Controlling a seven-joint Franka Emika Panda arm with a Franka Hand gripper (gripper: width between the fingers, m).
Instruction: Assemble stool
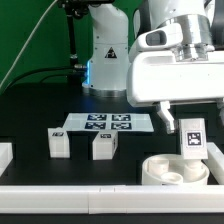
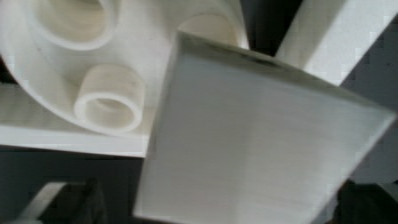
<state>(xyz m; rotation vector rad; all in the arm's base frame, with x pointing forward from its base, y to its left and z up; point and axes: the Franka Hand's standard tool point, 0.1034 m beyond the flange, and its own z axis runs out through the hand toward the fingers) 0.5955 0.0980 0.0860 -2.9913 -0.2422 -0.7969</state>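
Note:
The round white seat disc lies at the exterior view's front right, against the front rail. One white leg with a square tag stands upright in it, slightly tilted. My gripper hangs over that leg's top, open; its visible finger stands apart from the leg. In the wrist view the leg fills the picture, with the seat disc and a hollow socket behind it. Two more legs rest on the black table.
The marker board lies flat behind the two loose legs. A white border rail runs along the front edge, and another piece sits at the exterior view's left. The robot base stands at the back.

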